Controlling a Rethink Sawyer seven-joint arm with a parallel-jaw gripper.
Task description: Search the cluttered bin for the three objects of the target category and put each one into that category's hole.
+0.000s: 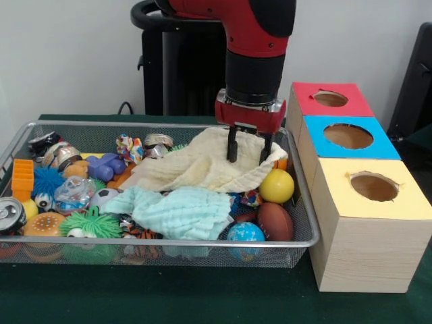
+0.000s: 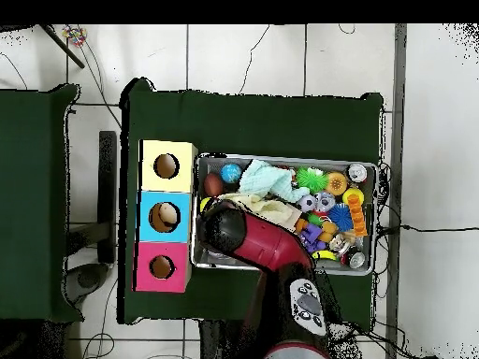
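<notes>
My gripper (image 1: 248, 150) hangs open at the right back part of the wire bin (image 1: 169, 243), its two fingertips resting on a crumpled cream cloth (image 1: 196, 169). Nothing shows between the fingers except the cloth's surface. A yellow ball (image 1: 277, 185), a brown football (image 1: 275, 221) and a globe ball (image 1: 245, 234) lie just right and in front of the cloth. Three boxes with holes stand right of the bin: red (image 1: 330, 98), blue (image 1: 348, 136), yellow (image 1: 374, 186). In the overhead view the arm (image 2: 253, 238) hides the gripper.
A light teal cloth (image 1: 179, 210) covers the bin's front middle. The left half holds a soda can (image 1: 10, 214), an orange block (image 1: 22, 177), blue and green spiky balls (image 1: 91, 223), a purple toy (image 1: 104, 167) and tins (image 1: 61, 154). The bin's rim (image 2: 281, 157) meets the boxes (image 2: 166, 165).
</notes>
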